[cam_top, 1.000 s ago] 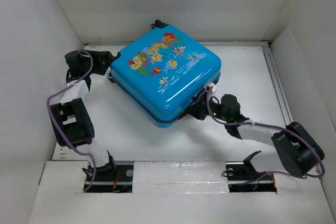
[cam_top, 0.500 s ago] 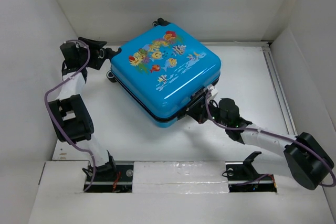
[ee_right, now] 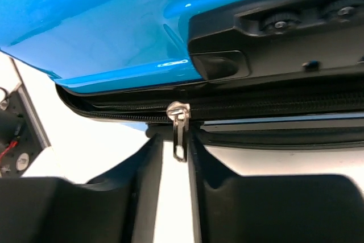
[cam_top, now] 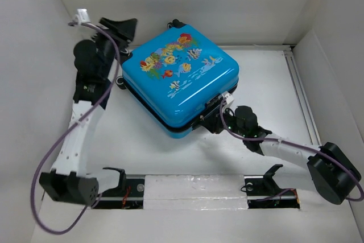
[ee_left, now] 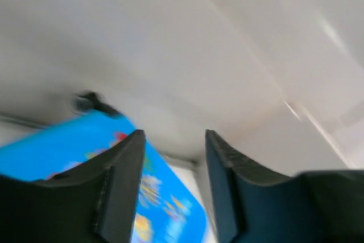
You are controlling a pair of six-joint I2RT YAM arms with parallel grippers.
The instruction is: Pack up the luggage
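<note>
The luggage (cam_top: 179, 81), a bright-blue hard-shell case with a fish and coral print, lies closed and flat on the white table, turned diagonally. My left gripper (cam_top: 126, 29) is raised above its back-left corner, open and empty. In the left wrist view the left gripper (ee_left: 173, 140) frames a blurred blue lid (ee_left: 68, 146) and one black wheel (ee_left: 85, 102). My right gripper (cam_top: 211, 116) is at the case's front-right edge. In the right wrist view the right gripper (ee_right: 175, 140) stands slightly open, and the silver zipper pull (ee_right: 180, 135) hangs between its fingers, against the right one.
White enclosure walls close in the table at the left, back and right. A metal rail (cam_top: 301, 101) runs along the right side. A taped mounting strip (cam_top: 193, 189) with both arm bases lies at the near edge. A white connector (cam_top: 81, 15) sticks up from the left arm's cable.
The left arm has stretched out and lifted its gripper from beside the case's left corner to above it. The right gripper stays at the front-right edge of the case.
</note>
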